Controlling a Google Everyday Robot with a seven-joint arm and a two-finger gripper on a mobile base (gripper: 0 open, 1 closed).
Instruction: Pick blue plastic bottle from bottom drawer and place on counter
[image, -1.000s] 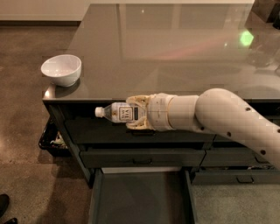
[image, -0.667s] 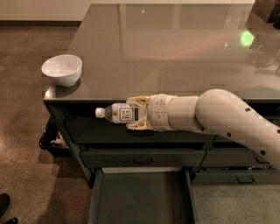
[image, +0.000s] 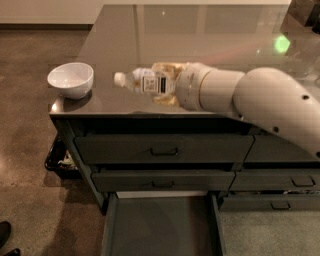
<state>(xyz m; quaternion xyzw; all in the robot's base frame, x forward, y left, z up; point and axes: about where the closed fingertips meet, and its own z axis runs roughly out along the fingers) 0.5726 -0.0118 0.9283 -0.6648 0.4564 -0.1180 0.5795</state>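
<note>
The blue plastic bottle (image: 142, 81), clear with a white cap and a white label, lies sideways in my gripper (image: 162, 84), cap pointing left. The gripper is shut on the bottle's base end and holds it over the front part of the counter (image: 200, 40); the bottle does not touch the top. My white arm (image: 250, 100) reaches in from the right. The bottom drawer (image: 162, 225) stands pulled open below, its flat dark inside bare where visible.
A white bowl (image: 70, 79) stands on the counter's front left corner, left of the bottle. Upper dark drawers with handles (image: 165, 150) are shut. A dark bin (image: 60, 157) sits on the floor left of the cabinet. A green light spot (image: 281, 43) reflects at far right.
The gripper has lifted the bottle from in front of the cabinet's top edge up to above the counter surface. The bowl and the drawer have not moved.
</note>
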